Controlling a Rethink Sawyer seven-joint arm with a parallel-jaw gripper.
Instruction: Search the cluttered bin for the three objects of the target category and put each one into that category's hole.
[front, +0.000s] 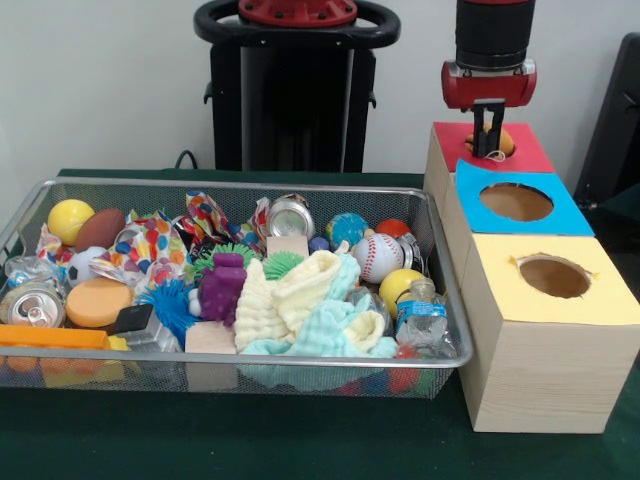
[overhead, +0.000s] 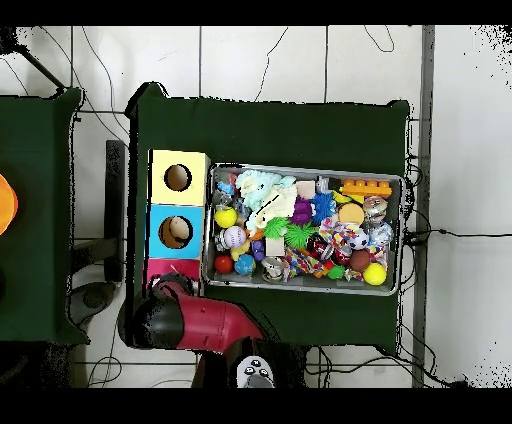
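Orange ball (front: 499, 141) sticks up out of the hole of the red-topped box (front: 525, 152), right under the gripper (front: 489, 132). The jaws hang straight down over that hole with their dark fingers close together; a thin string or tag shows at their tips, and whether they actually grip the ball cannot be told from either view. In the overhead view the red arm (overhead: 205, 322) covers most of the red box, so the hole is hidden there.

Beside the red box, nearer the camera in the front view, stands the blue-topped box (front: 575, 215) with its round hole open, and next to that the yellow-topped box (front: 605, 300), also with an open hole. All three stand in a row on the green bench (front: 300, 440).

Just beside the row of boxes lies the wire mesh bin (front: 455, 320), packed with clutter. Closest to the boxes inside it are a baseball (front: 378, 257), a yellow ball (front: 398, 287) and a small plastic bottle (front: 420, 312). Pale folded cloths (front: 310, 305) fill the bin's middle, with a purple toy (front: 224, 288) beside them. At the end farthest from the boxes sit another yellow ball (front: 69, 219), a brown football (front: 100, 229), a crushed can (front: 33, 303) and an orange disc (front: 97, 301).
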